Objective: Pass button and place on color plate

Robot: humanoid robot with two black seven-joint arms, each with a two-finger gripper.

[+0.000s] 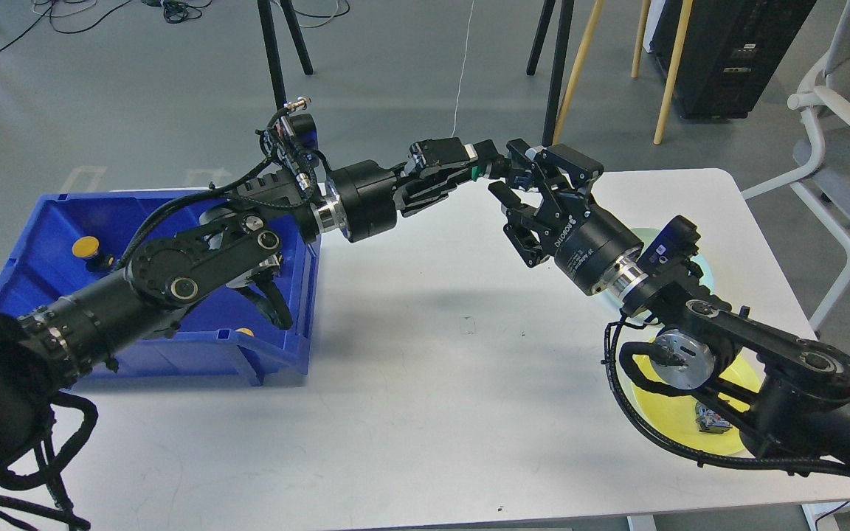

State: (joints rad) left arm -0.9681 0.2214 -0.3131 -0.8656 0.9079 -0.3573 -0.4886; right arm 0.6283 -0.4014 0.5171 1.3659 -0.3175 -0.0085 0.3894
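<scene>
Meeting mid-air for the button handover

Spanning most of the view, the white table (425, 369) serves as landmark for every place below. Two arms reach in over its far edge, presumably so the pass happens clear of the surface and of both containers.

One blue bin (174, 346) sits on the table's left end, likely the supply: one yellow-capped button (84, 247) lies in its far left corner, and a second bit of yellow (245, 332) shows at its near wall, too small to name.

Two plates sit at the table's right end: a pale green plate (698, 267), mostly hidden by the right arm, and a yellow plate (679, 413) nearer the front edge with one small button unit (713, 422) already on it.

Left gripper (495, 171) is clamped on the green button (478, 172), held out over the table's far edge. Right gripper (524, 188) has its fingers spread around the button's far end, not yet closed by my reading. Green cap suggests the green plate as destination.
</scene>
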